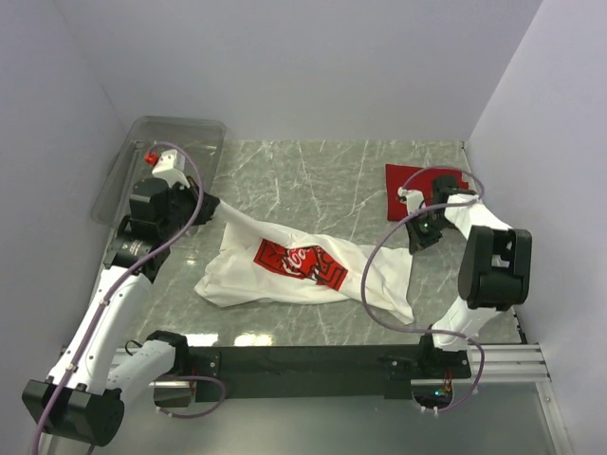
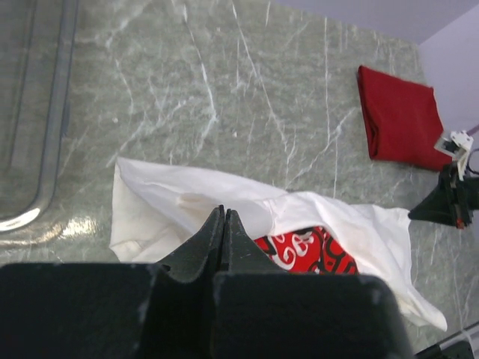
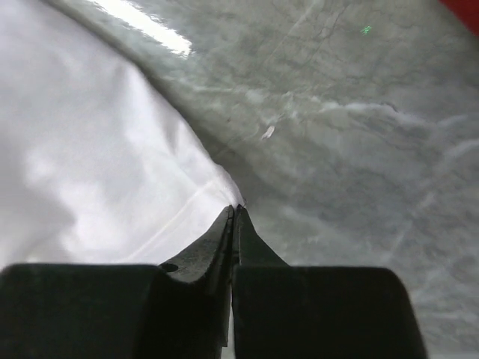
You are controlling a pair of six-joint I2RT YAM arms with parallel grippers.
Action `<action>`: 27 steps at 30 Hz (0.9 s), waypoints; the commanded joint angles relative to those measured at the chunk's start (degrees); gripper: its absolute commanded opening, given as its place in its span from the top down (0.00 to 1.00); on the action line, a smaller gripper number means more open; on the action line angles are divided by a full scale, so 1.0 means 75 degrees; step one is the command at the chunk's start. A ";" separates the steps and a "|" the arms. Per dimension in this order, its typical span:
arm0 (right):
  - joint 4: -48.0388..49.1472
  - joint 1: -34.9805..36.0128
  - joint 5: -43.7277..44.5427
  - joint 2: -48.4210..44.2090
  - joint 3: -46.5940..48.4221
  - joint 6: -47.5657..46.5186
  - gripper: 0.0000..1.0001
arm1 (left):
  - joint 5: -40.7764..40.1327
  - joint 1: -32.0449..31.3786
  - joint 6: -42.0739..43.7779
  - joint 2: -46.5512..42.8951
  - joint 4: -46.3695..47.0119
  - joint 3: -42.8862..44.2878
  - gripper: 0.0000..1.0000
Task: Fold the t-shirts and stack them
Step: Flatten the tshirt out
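white cloth t-shirt with the red square chest print [image 1: 285, 270] lies strung long-ways over the grey marbled table [image 1: 313, 180], 10 to 4 o'clock, left jaws clamped on its 10 o'clock end, right jaws pinched shut on the 4 o'clock hem.

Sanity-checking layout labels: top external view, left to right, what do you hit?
Order: clear plastic bin → left gripper, shut on the shirt's end → white cloth t-shirt with red square chest graphic → folded plain red t-shirt. Skipped: right gripper, overlapping the red one.
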 commanded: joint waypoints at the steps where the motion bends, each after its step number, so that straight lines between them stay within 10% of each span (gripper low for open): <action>1: -0.0529 -0.0082 -0.0468 -0.1205 0.0863 -0.0212 1.00 | -0.0411 0.0014 0.0062 0.0076 0.0373 0.1035 1.00; 11: -0.1621 -0.0141 -0.0810 -0.3774 0.3981 -0.0366 1.00 | -0.1957 0.0014 0.0097 0.0358 0.0876 0.3603 1.00; 27: 0.0676 -0.0492 0.1065 -0.5194 0.8763 0.1779 1.00 | -0.3200 0.0002 0.0401 0.0510 0.2388 0.7833 1.00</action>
